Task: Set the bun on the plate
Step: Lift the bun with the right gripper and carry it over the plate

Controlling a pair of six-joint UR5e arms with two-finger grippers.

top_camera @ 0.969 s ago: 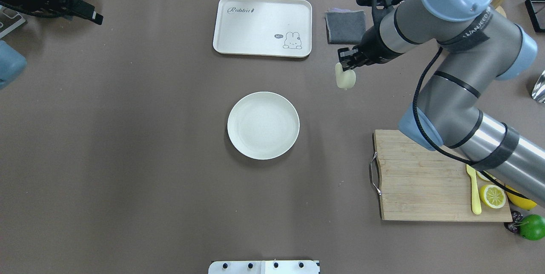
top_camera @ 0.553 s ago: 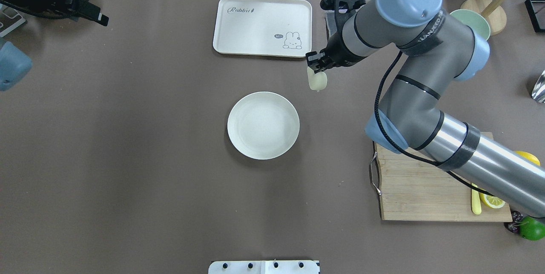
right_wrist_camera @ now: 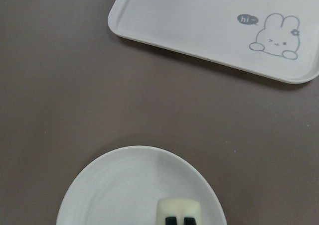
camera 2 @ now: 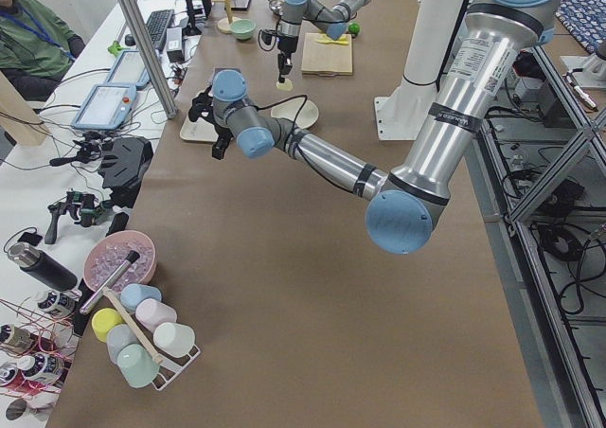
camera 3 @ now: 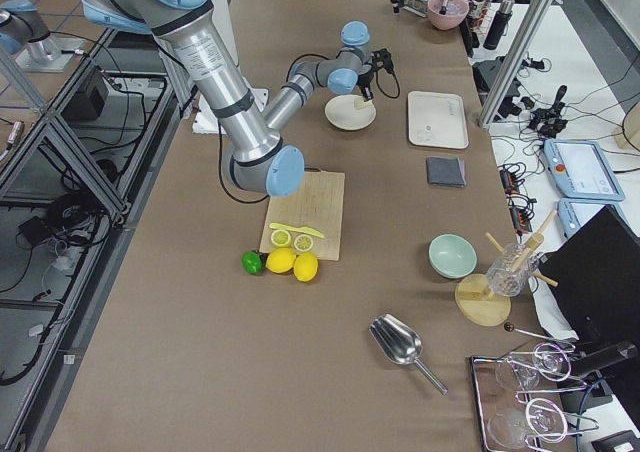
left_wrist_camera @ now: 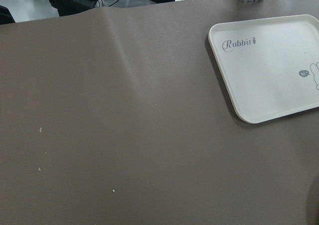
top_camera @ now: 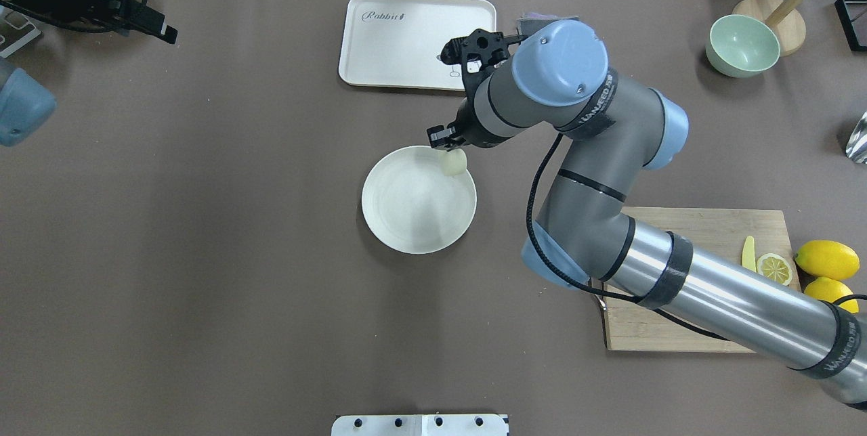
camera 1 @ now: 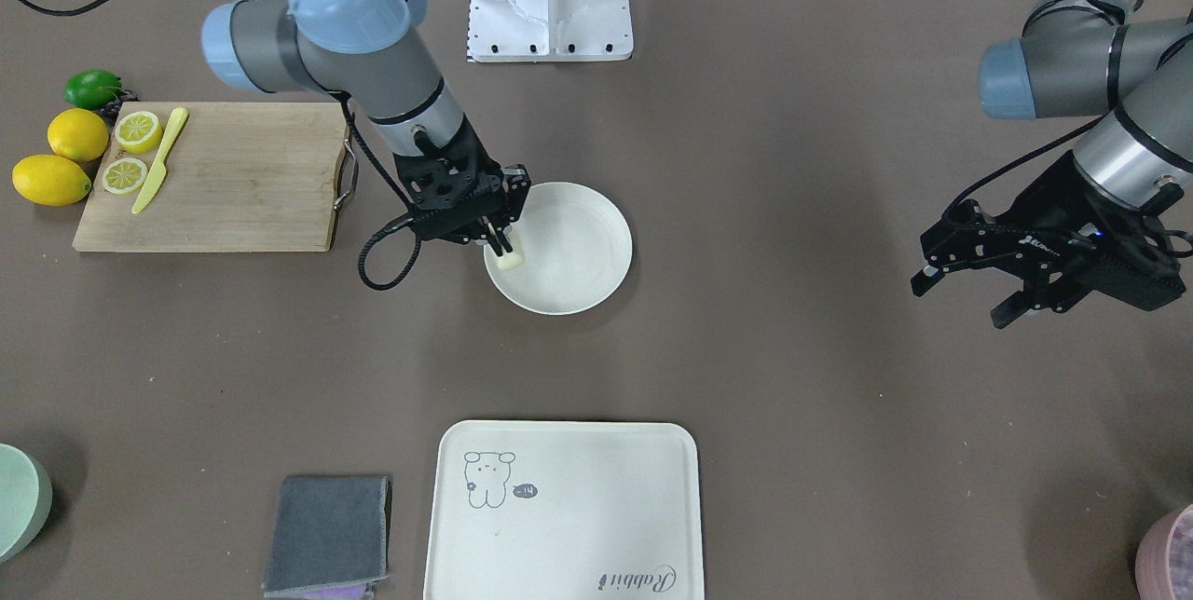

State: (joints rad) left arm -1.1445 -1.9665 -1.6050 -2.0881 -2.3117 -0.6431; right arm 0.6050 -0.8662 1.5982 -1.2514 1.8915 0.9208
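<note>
A small pale cream bun (top_camera: 453, 163) is held in my shut right gripper (top_camera: 447, 151). It hangs over the far right part of the round off-white plate (top_camera: 406, 212), just inside the rim. From the front, the bun (camera 1: 509, 258) sits under the gripper (camera 1: 500, 242) at the plate's (camera 1: 578, 246) edge nearest the cutting board. I cannot tell whether the bun touches the plate. In the right wrist view the bun (right_wrist_camera: 178, 208) lies between the dark fingertips (right_wrist_camera: 171, 221) above the plate (right_wrist_camera: 124, 190). My left gripper (camera 1: 965, 297) hovers open and empty far off at the table's side.
A cream tray (top_camera: 406, 43) with a drawn animal lies beyond the plate. A wooden cutting board (camera 1: 224, 181) with lemon slices and a yellow knife sits on my right, with whole lemons (camera 1: 51, 179) beside it. A grey cloth (camera 1: 326, 521) and a pale green bowl (top_camera: 742, 49) are at the far side.
My right arm has carried the bun left and toward me, from beside the tray's corner to over the plate's rim. The left arm has barely shifted.
</note>
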